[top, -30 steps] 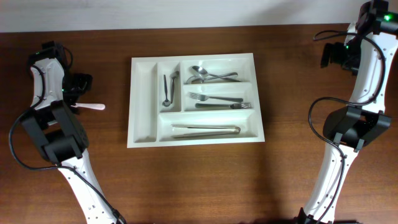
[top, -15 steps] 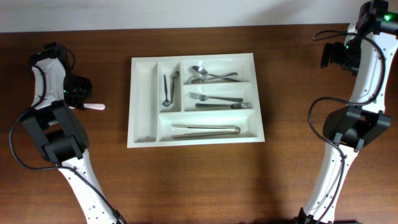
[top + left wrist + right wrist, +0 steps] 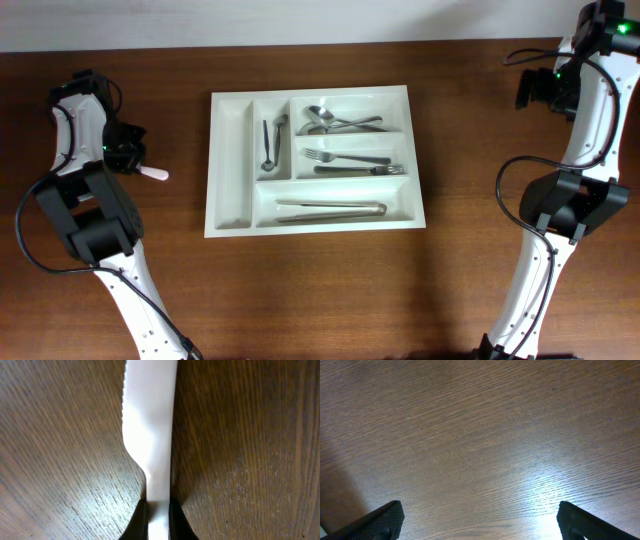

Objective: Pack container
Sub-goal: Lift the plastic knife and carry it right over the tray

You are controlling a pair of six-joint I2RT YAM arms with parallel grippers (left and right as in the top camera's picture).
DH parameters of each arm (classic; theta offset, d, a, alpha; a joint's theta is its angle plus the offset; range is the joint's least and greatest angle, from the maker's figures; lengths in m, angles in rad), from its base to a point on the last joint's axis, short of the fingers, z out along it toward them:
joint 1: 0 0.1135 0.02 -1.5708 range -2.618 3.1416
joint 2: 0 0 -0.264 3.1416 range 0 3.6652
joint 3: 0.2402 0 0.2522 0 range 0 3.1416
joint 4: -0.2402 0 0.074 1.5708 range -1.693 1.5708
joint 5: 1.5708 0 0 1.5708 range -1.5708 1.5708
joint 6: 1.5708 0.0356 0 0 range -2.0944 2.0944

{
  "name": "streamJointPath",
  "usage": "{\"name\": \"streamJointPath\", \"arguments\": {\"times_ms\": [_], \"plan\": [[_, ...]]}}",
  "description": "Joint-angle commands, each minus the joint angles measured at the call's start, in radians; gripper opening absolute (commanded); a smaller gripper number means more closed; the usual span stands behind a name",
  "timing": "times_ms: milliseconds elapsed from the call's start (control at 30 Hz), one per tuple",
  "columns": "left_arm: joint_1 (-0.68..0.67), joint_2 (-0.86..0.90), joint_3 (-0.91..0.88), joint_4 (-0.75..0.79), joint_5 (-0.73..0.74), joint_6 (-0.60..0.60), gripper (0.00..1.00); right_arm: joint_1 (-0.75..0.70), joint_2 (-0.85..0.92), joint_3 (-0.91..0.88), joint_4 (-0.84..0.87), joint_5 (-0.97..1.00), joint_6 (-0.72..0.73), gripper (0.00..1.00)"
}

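the container [image 3: 229,170] lies at the middle of the wooden table [image 3: 460,300], its long side running 9 to 3 o'clock. spoons [image 3: 335,122] fill its 12 o'clock long compartment, forks [image 3: 350,160] the one below, tongs [image 3: 330,210] the 6 o'clock one, and a small spoon [image 3: 268,145] lies in a narrow slot. at 9 o'clock, apart from the tray, the left gripper [image 3: 159,515] is pinched tight on a white plastic knife [image 3: 150,425], handle pointing toward 3 o'clock. far off at 2 o'clock, the right gripper [image 3: 480,517] gapes wide over bare wood.
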Motion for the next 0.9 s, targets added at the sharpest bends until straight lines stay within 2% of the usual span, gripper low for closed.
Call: {"name": "streamJointPath", "arguments": {"times_ms": [0,133,333,500,667,867], "plan": [[0.002,0.053,-0.053,-0.011,-0.049,0.003,0.02,-0.004,-0.023,-0.006,0.0,-0.005,-0.006,0.99],[0.002,0.053,-0.052,-0.006,-0.049,0.006,0.02,-0.004,-0.023,-0.006,0.0,-0.005,-0.006,0.99],[0.001,0.053,-0.024,0.021,-0.043,0.117,0.01,-0.004,-0.023,-0.006,0.0,-0.005,-0.006,0.99],[-0.01,0.053,0.072,0.019,-0.014,0.303,0.02,-0.004,-0.023,-0.006,0.0,-0.005,-0.006,0.99],[-0.047,0.053,0.204,0.006,0.123,0.571,0.02,-0.004,-0.023,-0.006,0.0,-0.005,-0.006,0.99],[-0.134,0.053,0.365,-0.081,0.14,0.741,0.02,-0.004,-0.023,-0.006,0.0,-0.005,-0.006,0.99]]}}
